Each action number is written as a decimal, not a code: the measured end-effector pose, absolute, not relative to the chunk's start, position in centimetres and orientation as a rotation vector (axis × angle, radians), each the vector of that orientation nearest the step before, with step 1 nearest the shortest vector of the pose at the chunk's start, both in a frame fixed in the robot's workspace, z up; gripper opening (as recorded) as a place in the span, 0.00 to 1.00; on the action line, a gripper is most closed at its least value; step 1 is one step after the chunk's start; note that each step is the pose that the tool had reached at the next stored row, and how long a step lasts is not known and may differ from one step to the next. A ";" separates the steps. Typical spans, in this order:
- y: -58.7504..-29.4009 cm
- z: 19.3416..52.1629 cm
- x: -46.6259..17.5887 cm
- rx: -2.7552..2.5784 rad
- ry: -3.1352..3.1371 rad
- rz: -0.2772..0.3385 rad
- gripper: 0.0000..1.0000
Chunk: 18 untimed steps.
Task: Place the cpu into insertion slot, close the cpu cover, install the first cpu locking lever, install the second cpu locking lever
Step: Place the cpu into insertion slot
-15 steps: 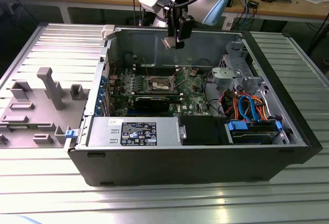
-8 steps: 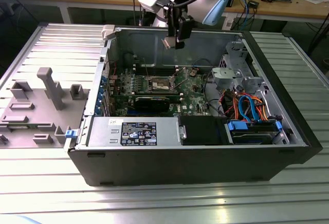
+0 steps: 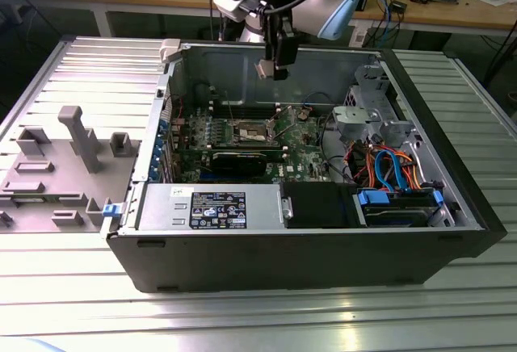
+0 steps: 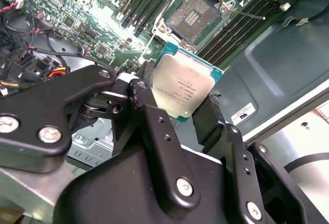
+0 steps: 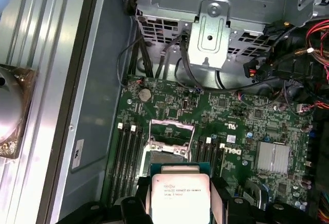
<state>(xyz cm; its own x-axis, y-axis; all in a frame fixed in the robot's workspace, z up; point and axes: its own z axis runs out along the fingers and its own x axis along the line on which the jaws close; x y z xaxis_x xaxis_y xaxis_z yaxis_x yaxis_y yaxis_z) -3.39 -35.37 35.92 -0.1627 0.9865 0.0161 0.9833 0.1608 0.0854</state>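
My gripper hangs above the open computer case, shut on the cpu, a flat square chip with a silver-grey top. In both wrist views the chip sits clamped by its edges between the black fingers. Below it on the green motherboard lies the insertion slot, uncovered and with nothing in it. The cpu cover stands raised at the slot's edge. Thin wire locking levers stick out beside the socket, unlatched.
Memory slots flank the socket on both sides. A grey drive cage and bundles of coloured cables fill the case toward the exterior view's right. A power supply lies along the near wall. A grey fixture tray rests outside.
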 end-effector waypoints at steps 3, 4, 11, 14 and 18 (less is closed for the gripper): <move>-35.4 35.9 -3.4 2.013 2.354 0.115 0.55; -35.4 35.9 -3.4 2.014 2.354 0.115 0.55; -35.4 35.8 -3.4 2.012 2.353 0.117 0.55; -35.4 35.6 -3.4 2.012 2.353 0.117 0.55; -35.4 35.5 -3.4 2.013 2.353 0.117 0.55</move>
<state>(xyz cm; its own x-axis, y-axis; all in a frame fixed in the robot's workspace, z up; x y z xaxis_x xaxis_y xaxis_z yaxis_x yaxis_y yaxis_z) -3.38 -35.36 35.54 -0.1557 0.9877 0.0162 0.9844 0.1538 0.0854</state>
